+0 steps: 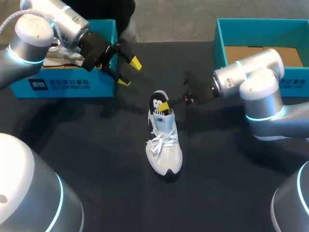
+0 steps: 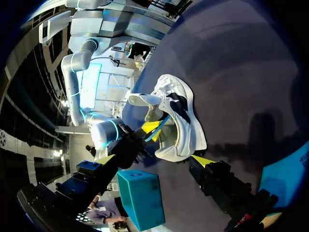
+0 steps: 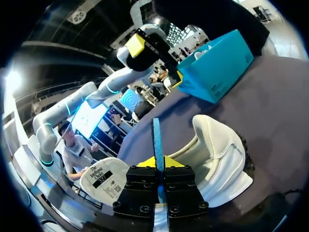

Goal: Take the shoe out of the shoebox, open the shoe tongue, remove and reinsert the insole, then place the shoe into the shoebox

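A white sneaker [image 1: 164, 145] stands upright at the middle of the dark table [image 1: 96, 145], toe toward 6 o'clock and heel toward 12, laces tied and the tongue [image 3: 99, 181] standing up at the opening. The right gripper [image 1: 164, 107], reaching in from 3 o'clock, sits over the shoe's opening with its yellow-tipped fingers pressed together on the insole [image 3: 156, 140]. The insole is a thin blue strip seen edge-on from the wrist camera, rising between the fingertips, and its lower end is hidden behind the gripper there.

The left gripper [image 1: 129, 72] hangs in the air at about the sneaker's 11 o'clock, its two fingers spread wide with nothing between them. It is just beside the near corner of the left teal shoebox [image 1: 63, 86]. That box sits at 10 o'clock from the shoe and has something white inside, too hidden by the arm to name.

A second teal shoebox [image 1: 219, 46] lies at 2 o'clock, well apart from the sneaker, its brown cardboard floor showing behind the right arm [image 1: 256, 82].
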Controlling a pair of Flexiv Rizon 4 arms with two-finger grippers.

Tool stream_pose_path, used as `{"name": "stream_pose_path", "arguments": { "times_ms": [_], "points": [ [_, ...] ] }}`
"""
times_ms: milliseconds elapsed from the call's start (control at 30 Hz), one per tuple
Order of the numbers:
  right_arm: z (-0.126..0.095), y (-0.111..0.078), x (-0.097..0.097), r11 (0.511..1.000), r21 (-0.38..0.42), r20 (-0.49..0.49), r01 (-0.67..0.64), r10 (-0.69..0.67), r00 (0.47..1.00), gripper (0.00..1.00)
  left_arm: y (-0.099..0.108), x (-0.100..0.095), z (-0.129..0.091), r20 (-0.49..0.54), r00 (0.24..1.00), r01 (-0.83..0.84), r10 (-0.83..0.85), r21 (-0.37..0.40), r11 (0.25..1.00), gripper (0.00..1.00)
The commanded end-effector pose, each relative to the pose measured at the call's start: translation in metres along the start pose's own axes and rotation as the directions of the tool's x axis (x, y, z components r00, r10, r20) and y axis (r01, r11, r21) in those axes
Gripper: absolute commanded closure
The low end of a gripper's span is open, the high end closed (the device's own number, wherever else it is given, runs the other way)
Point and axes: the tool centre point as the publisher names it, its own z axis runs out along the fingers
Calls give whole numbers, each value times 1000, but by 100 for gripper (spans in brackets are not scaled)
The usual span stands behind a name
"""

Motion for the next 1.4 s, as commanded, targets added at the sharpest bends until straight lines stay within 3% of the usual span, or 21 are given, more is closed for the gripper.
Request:
{"name": "stream_pose_path", "arguments": {
  "times_ms": [33,333,367,400,433,467,500,533,1400],
  "points": [
    [2,-6,0,1000,23,-1,-15,15,1000,100,1,1,0,1,1000,-2,2,3,1000,0],
    [5,-16,4,999,43,-6,-30,31,1000,100,1,1,0,1,1000,-2,2,3,1000,0],
    [5,-16,4,999,42,-5,-30,30,1000,85,1,1,0,1,1000,-2,2,3,1000,0],
    [5,-14,5,999,36,-2,-23,23,1000,62,1,1,0,1,1000,-2,2,3,1000,0],
    [4,-12,5,999,35,-1,-18,19,1000,51,1,1,0,1,1000,-2,2,3,1000,0],
    [4,-10,6,999,36,2,-11,11,1000,26,1,1,0,1,1000,-2,2,3,1000,0],
    [4,-8,7,999,32,3,-3,3,1000,10,1,1,0,1,1000,-2,2,3,1000,0],
    [4,-6,8,999,33,4,1,-1,1000,0,1,1,0,1,1000,-2,2,3,1000,0],
    [-12,13,20,999,-16,84,32,-31,996,0,1,1,0,1,1000,-2,2,3,1000,0]
  ]
}}
